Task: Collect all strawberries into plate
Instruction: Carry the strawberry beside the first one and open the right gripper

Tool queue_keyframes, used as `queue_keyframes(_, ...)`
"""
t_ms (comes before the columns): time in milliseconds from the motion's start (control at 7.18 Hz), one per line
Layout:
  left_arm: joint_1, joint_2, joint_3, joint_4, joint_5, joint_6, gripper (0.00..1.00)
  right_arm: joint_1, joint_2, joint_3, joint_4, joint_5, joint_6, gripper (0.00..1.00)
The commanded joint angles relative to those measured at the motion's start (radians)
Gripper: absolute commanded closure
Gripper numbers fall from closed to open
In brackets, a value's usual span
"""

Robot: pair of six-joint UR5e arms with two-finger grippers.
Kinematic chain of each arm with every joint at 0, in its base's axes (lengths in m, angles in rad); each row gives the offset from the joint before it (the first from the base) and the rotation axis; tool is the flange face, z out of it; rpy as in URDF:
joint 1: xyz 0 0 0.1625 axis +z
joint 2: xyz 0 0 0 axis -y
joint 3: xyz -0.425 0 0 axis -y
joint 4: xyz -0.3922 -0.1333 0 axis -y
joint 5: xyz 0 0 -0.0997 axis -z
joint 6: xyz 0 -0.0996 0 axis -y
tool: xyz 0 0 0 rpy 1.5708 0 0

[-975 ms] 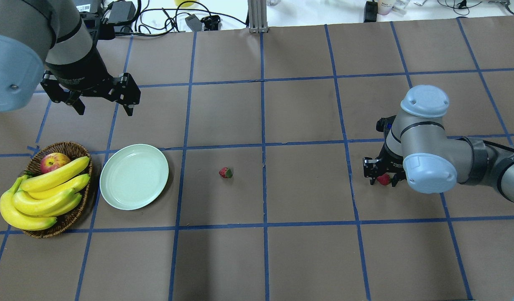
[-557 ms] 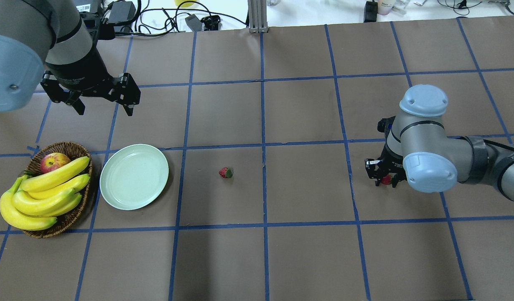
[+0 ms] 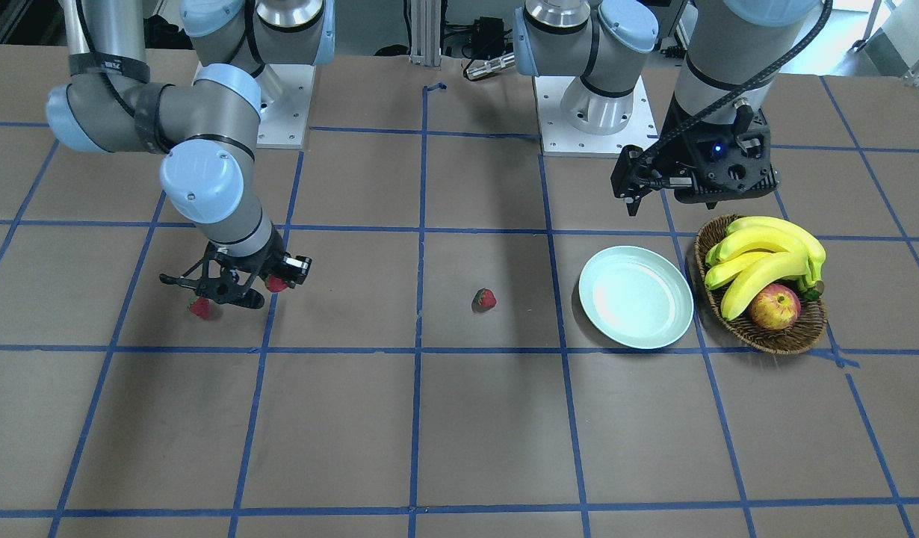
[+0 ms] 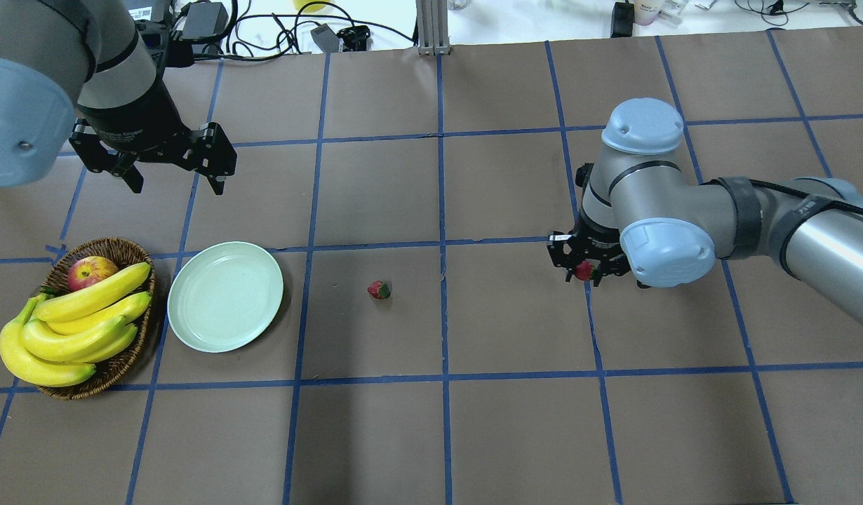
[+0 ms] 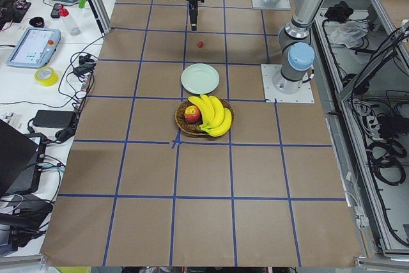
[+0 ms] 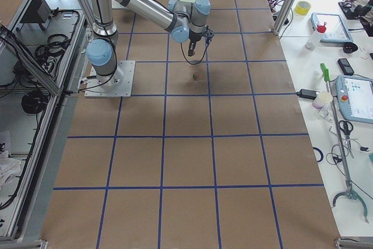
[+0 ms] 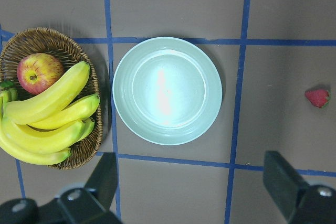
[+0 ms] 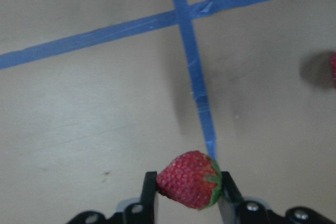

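My right gripper (image 4: 584,271) is shut on a strawberry (image 8: 189,179) and holds it above the table, right of centre. A second strawberry (image 4: 379,290) lies on the brown table between that gripper and the plate (image 4: 225,296). A third strawberry (image 3: 200,307) lies on the table close beside the right gripper; in the overhead view the right arm hides it. The pale green plate is empty and sits just right of the basket (image 4: 112,247). My left gripper (image 4: 177,186) hangs open and empty above the table, behind the plate.
The wicker basket holds bananas (image 4: 74,322) and an apple (image 4: 91,271) at the table's left side. Cables and small devices (image 4: 277,31) lie along the far edge. Blue tape lines cross the brown table.
My right gripper has moved leftward and toward the far side, carrying the strawberry. The left arm, plate and middle strawberry have stayed put.
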Motion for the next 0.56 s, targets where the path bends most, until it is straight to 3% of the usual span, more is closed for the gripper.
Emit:
queue_keyframes(0, 0.0, 0.0, 0.0, -0.001, 0.003, 0.002, 0.0, 0.098, 0.053, -0.072, -0.012, 0.074, 0.134, 0.76)
queue_keyframes(279, 0.0, 0.0, 0.0, -0.001, 0.001, 0.002, 0.0, 0.139, 0.092, -0.098, -0.02, 0.073, 0.177, 0.75)
queue_keyframes(418, 0.0, 0.0, 0.0, -0.001, 0.001, 0.0, 0.0, 0.147, 0.106, -0.1, -0.027, 0.076, 0.182, 0.6)
